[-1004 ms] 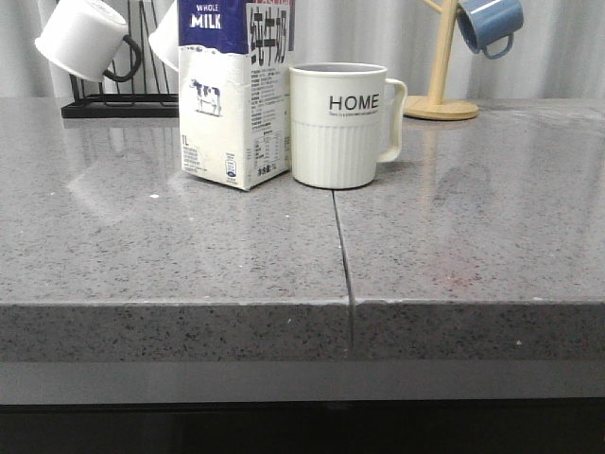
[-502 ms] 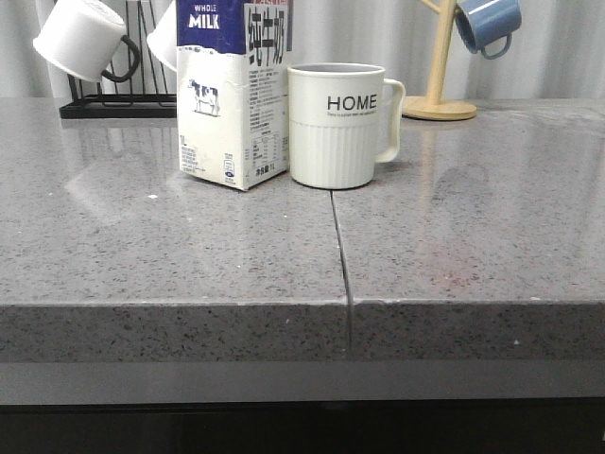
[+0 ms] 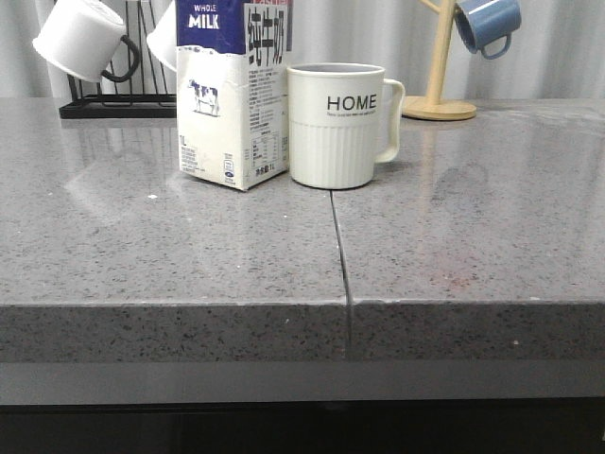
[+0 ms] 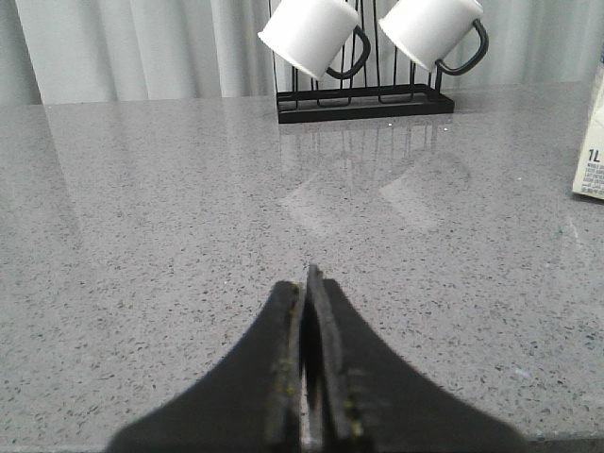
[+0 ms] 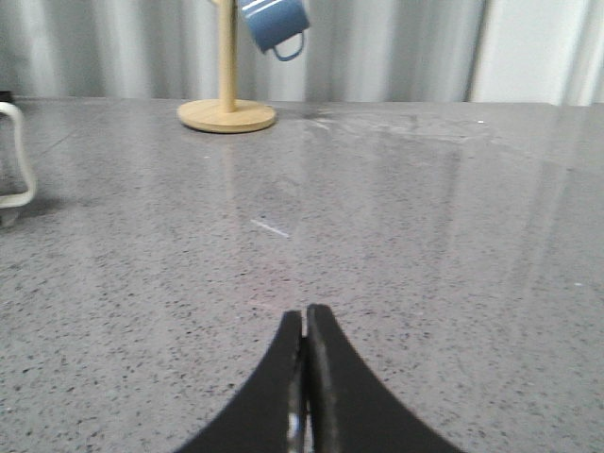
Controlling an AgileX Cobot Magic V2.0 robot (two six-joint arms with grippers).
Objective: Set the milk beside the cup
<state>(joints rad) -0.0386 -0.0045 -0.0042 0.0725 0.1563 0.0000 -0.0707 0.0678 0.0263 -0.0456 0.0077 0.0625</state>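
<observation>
The milk (image 3: 232, 90), a tall white carton with a dark blue top, stands upright on the grey counter, touching or nearly touching the left side of the cup (image 3: 336, 125). That cup is cream-white, ribbed, lettered "HOME", with its handle to the right. In the left wrist view only an edge of the milk (image 4: 592, 151) shows, and my left gripper (image 4: 306, 276) is shut and empty, low over bare counter, well away from it. In the right wrist view my right gripper (image 5: 306, 313) is shut with nothing in it, and the cup's handle (image 5: 19, 156) shows at the frame edge. Neither gripper appears in the front view.
A black wire rack (image 3: 118, 102) with white mugs (image 3: 80, 38) hanging on it stands at the back left. A wooden mug tree (image 3: 440, 90) holding a blue mug (image 3: 487, 24) stands at the back right. A seam (image 3: 338, 255) runs across the counter towards its front edge.
The whole front view has shifted very slightly to the left since a second ago. Milk and cup keep the same place relative to each other.
</observation>
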